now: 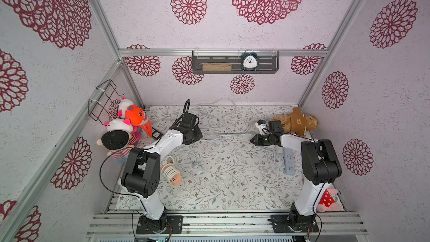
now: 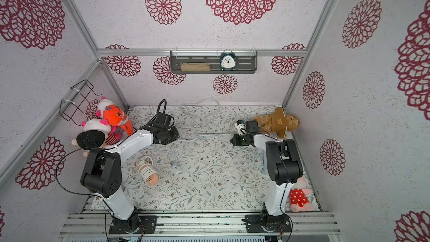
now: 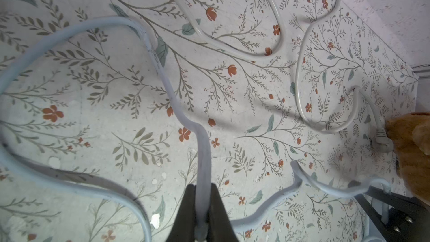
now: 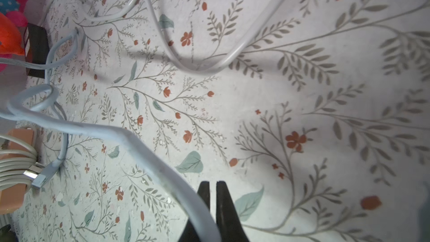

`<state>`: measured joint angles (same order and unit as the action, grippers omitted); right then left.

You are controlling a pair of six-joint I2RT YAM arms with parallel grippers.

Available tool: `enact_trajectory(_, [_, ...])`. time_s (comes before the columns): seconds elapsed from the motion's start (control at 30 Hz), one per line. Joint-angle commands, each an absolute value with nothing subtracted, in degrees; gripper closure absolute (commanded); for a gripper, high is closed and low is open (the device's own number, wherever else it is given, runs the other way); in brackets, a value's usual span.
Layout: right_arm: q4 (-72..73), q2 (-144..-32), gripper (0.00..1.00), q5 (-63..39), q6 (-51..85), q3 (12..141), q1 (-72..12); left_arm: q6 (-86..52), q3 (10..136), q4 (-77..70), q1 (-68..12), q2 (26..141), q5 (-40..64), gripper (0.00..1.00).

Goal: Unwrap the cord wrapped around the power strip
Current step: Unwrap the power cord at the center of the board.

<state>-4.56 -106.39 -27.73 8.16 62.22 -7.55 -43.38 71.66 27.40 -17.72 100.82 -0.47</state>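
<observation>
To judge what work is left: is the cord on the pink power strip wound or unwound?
Wound. In both top views the white cord coils several times around the pink power strip, covering its middle.

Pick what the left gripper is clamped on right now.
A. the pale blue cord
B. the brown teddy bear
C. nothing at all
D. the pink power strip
A: in the left wrist view the left gripper is shut, with the pale blue cord pinched between its fingers.
</observation>
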Motion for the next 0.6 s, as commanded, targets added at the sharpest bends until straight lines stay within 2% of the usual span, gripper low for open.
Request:
enact_trajectory(0.0, [-6.2,-104.9,1.00,-16.6,10.5,62.7,1.1,-41.0,72.2,35.6,-12.1,99.7,-16.3,1.00])
enact_trajectory(0.27, [-7.2,-104.9,1.00,-14.9,9.7,63.1,2.7,-40.2,73.7,36.6,-11.6,101.9,-19.1,1.00])
enact_trajectory(0.43, [-7.6,-105.5,1.00,-13.6,8.5,62.5,3.6,-40.8,72.6,34.0,-10.0,102.4,-17.0,1.00])
enact_trajectory(0.57, [-7.6,-105.9,1.00,-13.1,8.7,62.8,2.9,-41.4,75.9,34.2,-12.6,105.2,-15.2,1.00])
